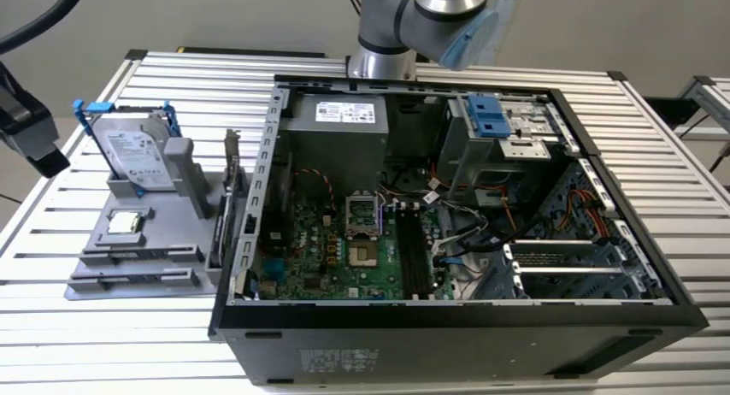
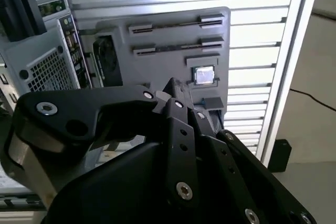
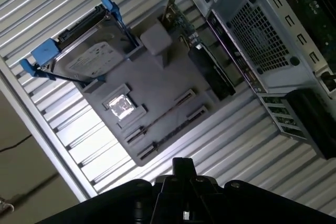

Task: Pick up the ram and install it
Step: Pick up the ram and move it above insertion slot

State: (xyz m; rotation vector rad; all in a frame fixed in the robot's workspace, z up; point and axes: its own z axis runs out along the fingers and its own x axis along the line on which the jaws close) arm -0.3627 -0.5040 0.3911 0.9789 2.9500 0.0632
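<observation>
Gripper: hangs at the exterior view's left, apart from the gray holder; clenched.
Ram: seemingly the thin dark strip on edge in a holder slot, near the processor chip.

Tray beside PC case (on table).

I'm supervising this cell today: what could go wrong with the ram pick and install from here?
The ram appears to stand edge-on in the gray holder, a thin target close to the processor chip; a misaimed descent might knock the chip. Loose cables lie beside the black memory slots and could snag the stick.
</observation>
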